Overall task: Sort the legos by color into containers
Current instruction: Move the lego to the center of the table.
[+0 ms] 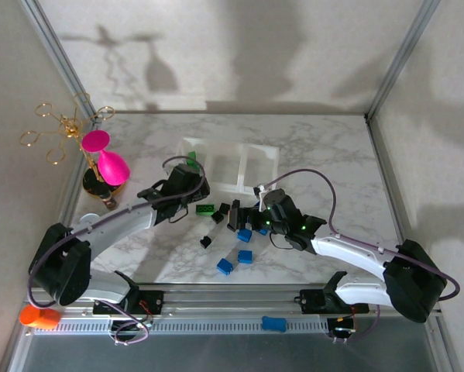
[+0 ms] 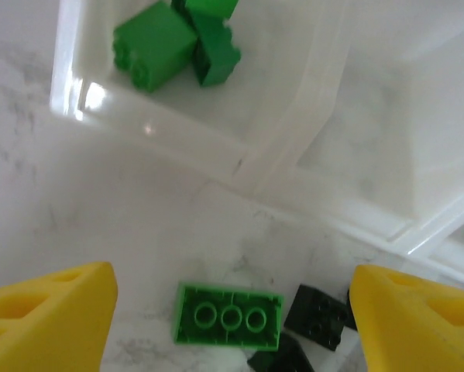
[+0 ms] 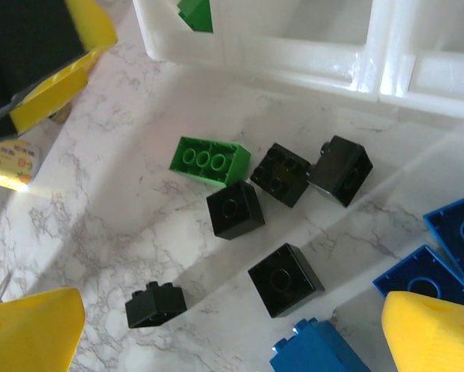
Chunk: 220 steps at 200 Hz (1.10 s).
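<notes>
- Well off to the left of the left gripper (image 1: 190, 188): gold wire stand (image 1: 55, 128) and two pink glass-shaped pieces (image 1: 108, 159) on a dark base.
- Far behind both sets of jaws: orange cylinder (image 1: 38, 315) beside the left arm's base; stray blue brick (image 1: 274, 323) on the rail between the two bases.
- Ahead and to the left of the right gripper (image 3: 232, 298): a yellow finger of the left gripper, raised over the table just short of the tray (image 3: 293, 54).
- Left gripper's fingers (image 2: 46, 318) spread wide, nothing gripped.
- Green oblong brick (image 2: 228, 316) flat on the table between them, three rings on its upper face.
- Two black bricks just beside it, close to the right finger.
- Ahead of the left jaws: tray, translucent white and low-walled, with green bricks (image 2: 154, 46) heaped in its left compartment.
- Right gripper's fingers (image 3: 30, 329) also wide apart, holding nothing.
- Ahead between them: five black bricks (image 3: 286, 279), square and glossy, two of them touching, the green oblong brick just beyond.
- Blue bricks (image 3: 421, 275) near the right finger, another low between the fingers.
- White marble-patterned table (image 1: 332, 155), pale walls with soft shadows, metal frame posts (image 1: 402, 54) at the corners.
</notes>
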Available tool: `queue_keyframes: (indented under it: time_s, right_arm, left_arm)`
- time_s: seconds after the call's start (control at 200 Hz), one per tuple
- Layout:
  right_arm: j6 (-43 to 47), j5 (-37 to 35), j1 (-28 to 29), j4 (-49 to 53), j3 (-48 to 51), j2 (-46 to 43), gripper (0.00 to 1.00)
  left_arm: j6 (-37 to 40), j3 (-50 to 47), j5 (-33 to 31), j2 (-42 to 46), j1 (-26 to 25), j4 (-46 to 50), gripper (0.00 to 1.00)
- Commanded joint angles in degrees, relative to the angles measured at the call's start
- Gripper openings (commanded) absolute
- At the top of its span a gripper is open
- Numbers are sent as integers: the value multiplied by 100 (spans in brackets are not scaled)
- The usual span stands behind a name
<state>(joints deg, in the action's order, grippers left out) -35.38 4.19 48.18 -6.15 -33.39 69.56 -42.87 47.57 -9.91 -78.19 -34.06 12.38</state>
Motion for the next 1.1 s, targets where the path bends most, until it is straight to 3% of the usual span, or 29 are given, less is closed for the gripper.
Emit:
queue_keyframes:
  time_s: [0.0, 0.25, 0.586, 1.096]
  right_arm:
    - [-41, 196, -81, -193, 132, 76, 99]
    - [-57, 372, -282, -244, 294, -44, 99]
    - [-83, 443, -543, -204, 602, -432, 99]
    - [-40, 534, -676, -290, 660, -368, 99]
  left_arm:
    - [-1164, -405, -388, 279, -261, -370, 79]
    - [-2421, -575, -696, -101, -831, -781, 79]
    - [-1590, 311, -608, -1237, -839, -157, 88]
    - [-2488, 239, -1051, -1517, -1234, 130, 87]
